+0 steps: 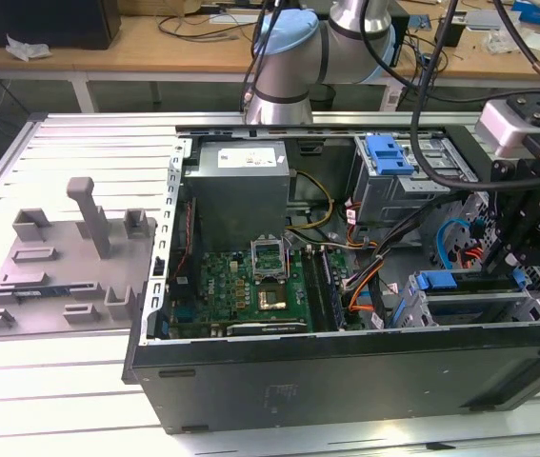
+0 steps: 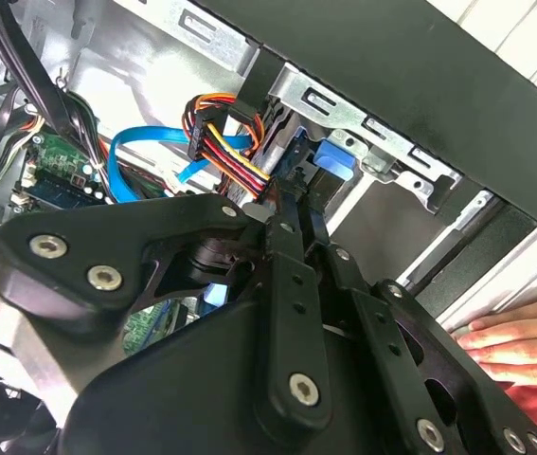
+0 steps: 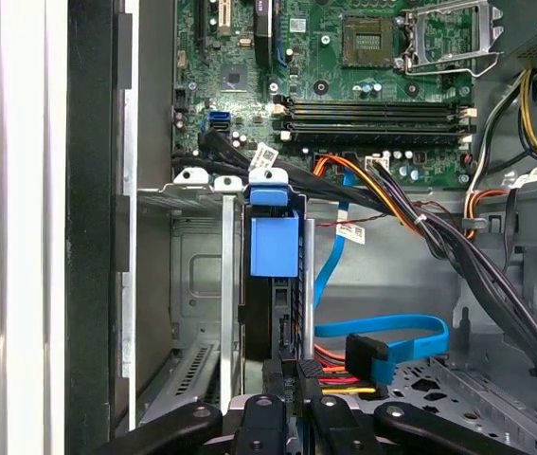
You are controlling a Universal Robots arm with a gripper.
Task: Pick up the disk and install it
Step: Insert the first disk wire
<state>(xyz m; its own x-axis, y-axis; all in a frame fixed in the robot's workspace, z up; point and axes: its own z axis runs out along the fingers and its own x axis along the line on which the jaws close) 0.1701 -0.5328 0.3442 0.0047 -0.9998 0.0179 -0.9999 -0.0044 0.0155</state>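
Note:
The disk (image 3: pixel 273 242) stands on edge in a slot of the metal drive cage (image 3: pixel 192 284) near the front of the open computer case (image 1: pixel 346 367). Its blue carrier end faces the motherboard. In the exterior view the disk (image 1: pixel 470 286) lies in the cage at that view's right, blue handle showing. My black gripper (image 3: pixel 294 365) reaches into the case from that side, its fingers drawn close together on the disk's rear edge. In the second wrist view the gripper (image 2: pixel 296 204) ends just short of the blue carrier (image 2: pixel 330 166).
Orange, yellow and blue cables (image 3: pixel 382 346) lie right beside the fingers. The motherboard (image 1: pixel 260 281) and power supply (image 1: pixel 241 176) fill the case's left half in the exterior view. An upper cage carries a blue latch (image 1: pixel 389 152). A person's hand (image 2: pixel 510 341) rests outside the case. A grey fixture (image 1: pixel 60 257) sits at the exterior view's left.

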